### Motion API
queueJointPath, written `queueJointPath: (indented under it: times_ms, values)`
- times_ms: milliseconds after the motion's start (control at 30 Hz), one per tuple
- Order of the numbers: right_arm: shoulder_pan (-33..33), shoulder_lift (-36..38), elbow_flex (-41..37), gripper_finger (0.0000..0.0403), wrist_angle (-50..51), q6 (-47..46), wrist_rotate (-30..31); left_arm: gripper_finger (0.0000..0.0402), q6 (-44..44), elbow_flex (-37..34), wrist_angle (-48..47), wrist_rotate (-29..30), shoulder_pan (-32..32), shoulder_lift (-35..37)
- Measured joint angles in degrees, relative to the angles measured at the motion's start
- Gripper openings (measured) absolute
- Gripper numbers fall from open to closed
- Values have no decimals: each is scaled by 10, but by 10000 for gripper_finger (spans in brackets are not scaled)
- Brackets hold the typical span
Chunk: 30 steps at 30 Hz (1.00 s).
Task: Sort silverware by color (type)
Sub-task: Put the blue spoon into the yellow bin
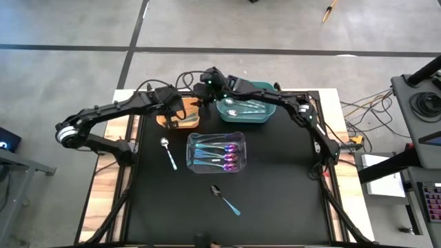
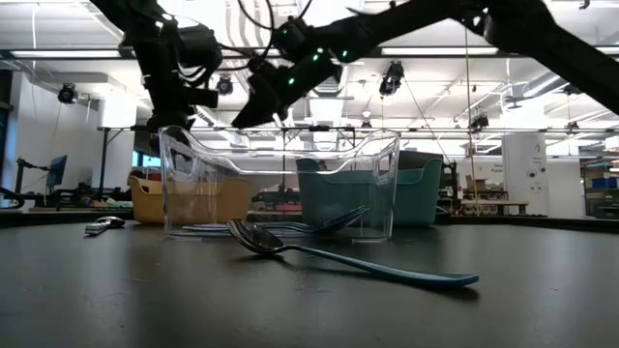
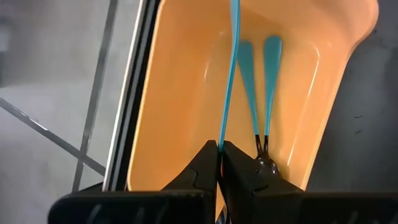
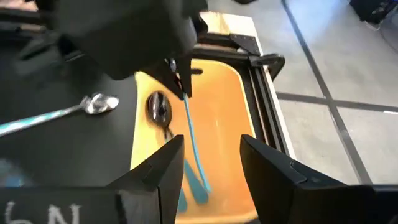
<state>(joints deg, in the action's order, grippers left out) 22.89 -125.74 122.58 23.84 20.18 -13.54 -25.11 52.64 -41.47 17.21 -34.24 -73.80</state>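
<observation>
The left gripper (image 3: 219, 155) is pinched tight on a thin blue spoon handle (image 3: 231, 68), holding that spoon right over the orange bin (image 1: 180, 116). Two dark-bowled spoons (image 3: 260, 106) already lie inside the bin. I think it should go low before letting go, so the spoon slides in and does not bounce. The bin looks like smooth plastic with round corners. Just beside the orange bin, the right gripper (image 4: 210, 155) hangs with its fingers apart, holding nothing.
</observation>
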Motion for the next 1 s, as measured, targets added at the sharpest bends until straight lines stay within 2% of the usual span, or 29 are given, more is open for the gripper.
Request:
queueJointPath:
  times_ms: [267, 467, 567, 733, 1000]
  values:
    - [18, 48, 0, 149, 98, 15, 0, 0, -8, -3, 35, 3, 0, -38]
    - [38, 87, -8, 141, 150, 15, -24, 0, -40, -39, 89, 3, 0, -20]
    - [43, 103, -18, 137, 153, 12, -48, 0, -50, -71, 122, 5, 0, 5]
    - [43, 118, -27, 135, 149, 13, -51, 0, -64, -124, 190, 37, 0, 34]
    - [41, 128, -38, 134, 149, 11, -51, 0, -80, -182, 265, 77, 0, 36]
